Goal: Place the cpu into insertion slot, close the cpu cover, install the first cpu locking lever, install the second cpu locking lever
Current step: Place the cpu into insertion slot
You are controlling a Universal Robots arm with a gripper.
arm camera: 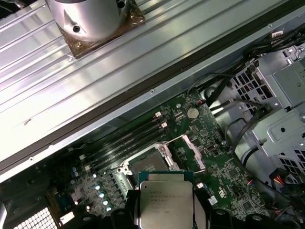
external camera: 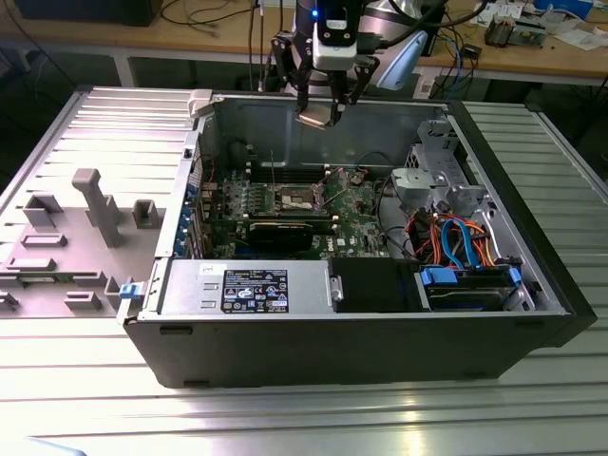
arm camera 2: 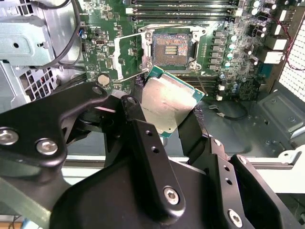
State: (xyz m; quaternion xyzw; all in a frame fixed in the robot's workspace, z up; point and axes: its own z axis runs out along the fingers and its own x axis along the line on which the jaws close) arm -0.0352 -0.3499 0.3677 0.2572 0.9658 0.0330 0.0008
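Closest to the lens in the second wrist view is my end effector [arm camera 2: 164,119], its black fingers [arm camera 2: 143,138] closed in on opposite edges of the cpu [arm camera 2: 171,102]. I have the chip clamped between them, silver-grey top toward the camera, green edge showing, tilted rather than level. Beyond it on the green motherboard [arm camera 2: 228,47] lies the insertion slot [arm camera 2: 170,47], uncovered, its dark contact field ringed by bright metal. I read the cpu as held above the slot and apart from it, not seated. Just beside the slot the cpu cover [arm camera 2: 126,55] is swung open, a thin silver frame with board showing through its window. Long black memory slots [arm camera 2: 186,9] run along the side of the slot away from the cpu.

In the first wrist view the cpu [arm camera: 165,202] shows its printed top, with the insertion slot [arm camera: 148,166] just past its edge.

In the exterior view the end effector [external camera: 318,112] hangs at the upper middle of the frame, over the far wall of the open computer case [external camera: 332,351] and well above the insertion slot [external camera: 296,197] near the frame's centre. The pale cpu [external camera: 313,119] shows at its tip. A grey power supply [external camera: 247,285] fills the case's near side at lower centre, and blue and orange cables [external camera: 456,233] lie at the right. The case rests on a ribbed metal desk [external camera: 285,418].
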